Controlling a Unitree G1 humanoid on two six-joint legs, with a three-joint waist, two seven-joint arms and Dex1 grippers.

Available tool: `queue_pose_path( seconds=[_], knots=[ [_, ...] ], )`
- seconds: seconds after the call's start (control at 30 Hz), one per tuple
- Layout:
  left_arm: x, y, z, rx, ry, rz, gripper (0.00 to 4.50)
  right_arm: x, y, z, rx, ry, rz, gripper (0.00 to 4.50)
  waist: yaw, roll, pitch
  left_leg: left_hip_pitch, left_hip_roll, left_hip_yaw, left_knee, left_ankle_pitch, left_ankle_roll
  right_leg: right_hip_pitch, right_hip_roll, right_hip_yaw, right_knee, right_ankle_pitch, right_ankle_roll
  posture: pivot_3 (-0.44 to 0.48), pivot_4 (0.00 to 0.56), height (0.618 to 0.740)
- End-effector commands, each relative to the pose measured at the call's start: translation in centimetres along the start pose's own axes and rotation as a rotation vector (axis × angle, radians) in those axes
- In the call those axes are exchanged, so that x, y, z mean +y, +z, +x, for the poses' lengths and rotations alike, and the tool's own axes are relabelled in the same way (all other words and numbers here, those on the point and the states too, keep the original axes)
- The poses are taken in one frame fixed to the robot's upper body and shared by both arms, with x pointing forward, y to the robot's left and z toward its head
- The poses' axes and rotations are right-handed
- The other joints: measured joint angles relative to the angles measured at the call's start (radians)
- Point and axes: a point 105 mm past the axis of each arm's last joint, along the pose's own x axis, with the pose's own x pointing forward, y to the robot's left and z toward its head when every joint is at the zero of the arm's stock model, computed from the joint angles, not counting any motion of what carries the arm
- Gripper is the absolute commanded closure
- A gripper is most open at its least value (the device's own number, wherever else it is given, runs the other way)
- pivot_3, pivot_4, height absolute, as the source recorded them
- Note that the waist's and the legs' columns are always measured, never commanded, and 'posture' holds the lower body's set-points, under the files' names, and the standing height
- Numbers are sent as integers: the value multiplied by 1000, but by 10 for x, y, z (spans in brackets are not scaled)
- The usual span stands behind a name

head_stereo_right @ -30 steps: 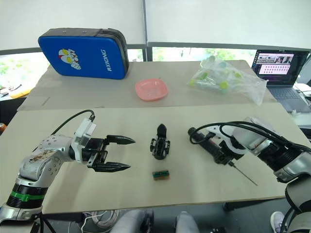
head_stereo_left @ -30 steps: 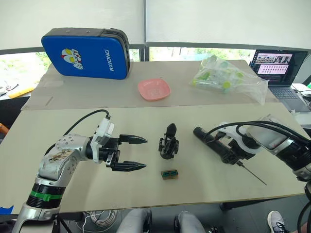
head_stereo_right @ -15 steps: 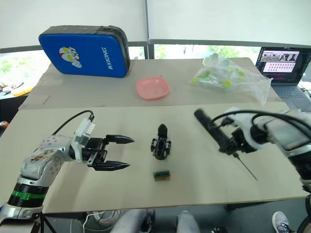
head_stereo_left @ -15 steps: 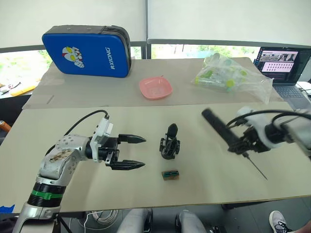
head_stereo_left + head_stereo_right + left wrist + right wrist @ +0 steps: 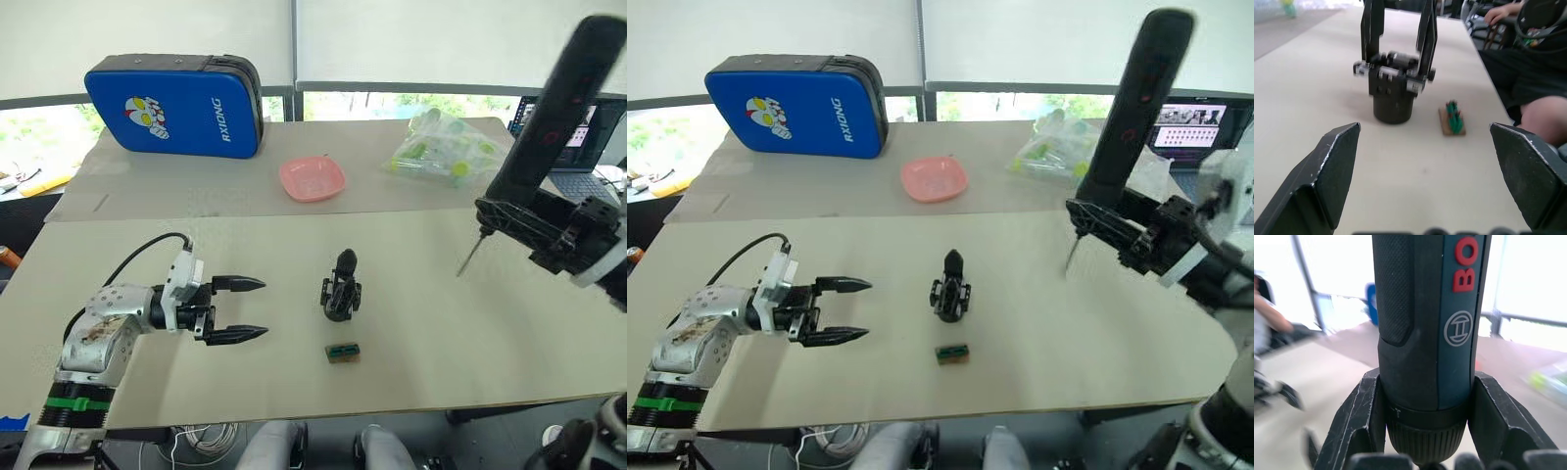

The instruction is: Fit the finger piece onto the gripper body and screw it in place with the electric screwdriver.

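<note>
The gripper body (image 5: pixel 340 290) stands upright mid-table, two pointed fingers sticking up; the left wrist view looks straight at the gripper body (image 5: pixel 1395 92). My left gripper (image 5: pixel 245 309) hovers to its left, open and empty, tips pointing at it. My right gripper (image 5: pixel 545 231) is shut on the electric screwdriver (image 5: pixel 551 119), held high over the table's right side, tilted, its thin bit (image 5: pixel 469 257) pointing down. In the right wrist view the electric screwdriver (image 5: pixel 1427 328) sits clamped between the fingers (image 5: pixel 1357 431). The finger piece is on the gripper body, beside the other finger.
A small green-and-brown block (image 5: pixel 342 352) lies just in front of the gripper body. On the rear table are a blue case (image 5: pixel 174 93), a pink dish (image 5: pixel 312 179) and a plastic bag (image 5: pixel 446 149). A laptop (image 5: pixel 580 182) sits far right. A person's knee (image 5: pixel 1542 117) is beside the table.
My right gripper has lifted the screwdriver off the table and swung it up high, bit now pointing down. My left gripper has drawn back a little to the left, still open.
</note>
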Motion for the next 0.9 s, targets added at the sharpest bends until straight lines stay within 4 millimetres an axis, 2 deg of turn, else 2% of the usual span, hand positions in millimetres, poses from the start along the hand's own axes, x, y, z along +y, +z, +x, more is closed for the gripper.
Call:
queue_pose_path(
  seconds=[0.03, 0.13, 0.3, 0.7, 0.8, 0.9],
  knots=[
    [-14, -5, 7, 23, -7, 78, 0, 44, -1, 7, -74, 119, -88, 2597, -2, 0, 0, 1, 0, 0, 0, 0, 1, 0, 0, 0, 0, 0, 0, 0, 150, 740],
    [-23, -11, 21, 36, 10, 93, 0, 70, -16, 13, -74, 220, -113, 2597, -1, 0, 0, 0, -1, 0, 0, 0, 0, 0, -1, 1, 0, 0, 0, 0, 150, 740],
    [-31, -23, 45, 73, 47, 103, 0, 93, -32, 16, -118, 368, -128, 2597, 0, 0, 0, 7, -1, 0, 1, 0, 0, 5, -1, 0, -1, 0, 0, 0, 150, 740],
    [-41, -35, 101, 78, 35, 67, 0, 95, -50, 21, -147, 478, -159, 2597, 5, 0, 0, 9, -1, 0, 1, 0, 0, 6, 0, 0, 0, 0, 0, 0, 150, 740],
    [-49, -40, 110, 101, -14, 54, 0, 93, -52, 21, -143, 479, -163, 2597, 3, 0, 0, 9, -1, 0, 1, 0, 0, 6, 0, 0, 0, 0, 0, 0, 150, 740],
    [-48, -41, 115, 103, -6, 54, 0, 92, -54, 21, -136, 475, -168, 2597, 4, 0, 0, 9, -1, 0, 1, 0, 0, 6, 1, 0, 0, 0, 0, 0, 150, 740]
  ],
)
